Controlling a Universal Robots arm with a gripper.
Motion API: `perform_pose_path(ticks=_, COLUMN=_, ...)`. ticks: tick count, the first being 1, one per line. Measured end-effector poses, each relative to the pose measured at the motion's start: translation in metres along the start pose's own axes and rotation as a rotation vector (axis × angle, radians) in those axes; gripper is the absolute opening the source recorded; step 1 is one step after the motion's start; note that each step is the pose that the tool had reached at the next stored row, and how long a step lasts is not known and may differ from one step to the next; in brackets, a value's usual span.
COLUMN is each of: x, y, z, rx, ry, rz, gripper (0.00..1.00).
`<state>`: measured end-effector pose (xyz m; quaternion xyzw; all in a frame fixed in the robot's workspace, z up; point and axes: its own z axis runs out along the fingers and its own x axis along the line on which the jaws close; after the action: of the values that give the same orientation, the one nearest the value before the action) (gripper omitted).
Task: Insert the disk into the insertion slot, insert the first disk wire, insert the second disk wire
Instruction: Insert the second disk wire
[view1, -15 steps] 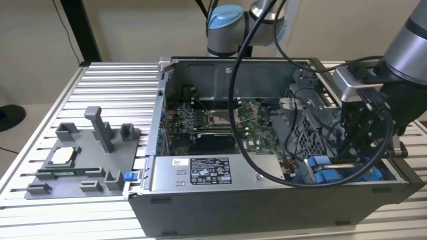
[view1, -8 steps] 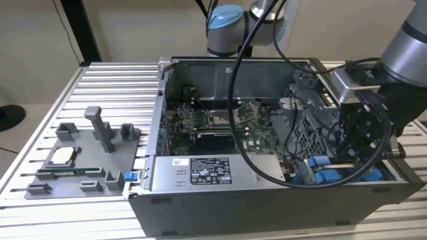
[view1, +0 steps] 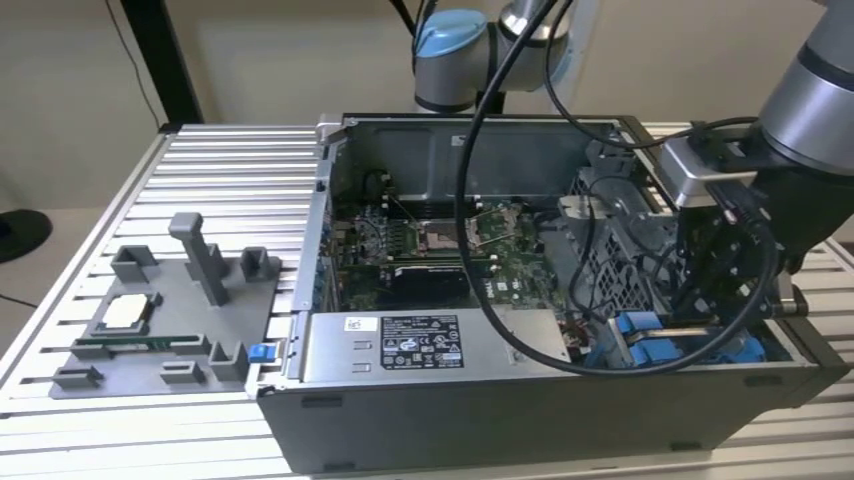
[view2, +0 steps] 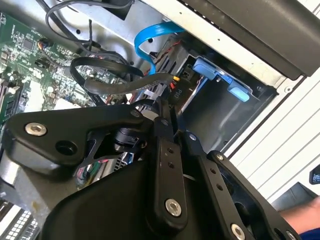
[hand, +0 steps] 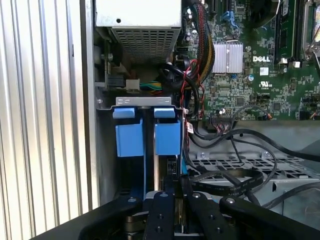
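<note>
My gripper (view1: 689, 322) (view2: 164, 111) (hand: 175, 183) reaches down into the open computer case at the exterior view's right, with its fingers pressed together. Whether anything is pinched between them is hidden. It hangs right over the insertion slot (hand: 145, 102) (view2: 210, 117), a grey bay with two bright blue tabs (hand: 130, 140) (view2: 216, 70) (view1: 654, 350). Between the tabs stands a thin silver edge (hand: 156, 170) with a blue strip beside it, apparently the disk edge-on in the slot. A flat black wire (view2: 125, 82) (hand: 225, 177) and a blue wire (view2: 150, 32) run up to the fingertips.
The green motherboard (view1: 427, 240) (hand: 250, 65) fills the case floor. The grey box with a sticker (view1: 414, 345) flanks the slot, and the perforated cage (hand: 240, 165) lies close beside the fingers. A grey fixture (view1: 160, 320) sits on the slatted table (view1: 200, 170).
</note>
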<state>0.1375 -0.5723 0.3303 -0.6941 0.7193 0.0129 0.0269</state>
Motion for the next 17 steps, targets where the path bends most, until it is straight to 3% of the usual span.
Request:
perform_pose_path(ticks=3, x=0.0000, y=0.0000, z=0.0002, rx=0.0000, ry=-0.0003, rz=0.000, gripper=0.00)
perform_pose_path(ticks=4, x=-0.0001, y=-0.0001, z=0.0009, rx=0.0000, ry=-0.0022, rz=0.000, gripper=1.00)
perform_pose_path(ticks=6, x=0.0003, y=-0.0001, z=0.0025, rx=-0.0001, ry=-0.0047, rz=0.000, gripper=1.00)
perform_pose_path(ticks=12, x=0.0004, y=0.0000, z=-0.0011, rx=-0.0002, ry=-0.0031, rz=0.000, gripper=1.00)
perform_pose_path(ticks=17, x=-0.0004, y=-0.0003, z=-0.0150, rx=-0.0001, ry=-0.0028, rz=0.000, gripper=1.00)
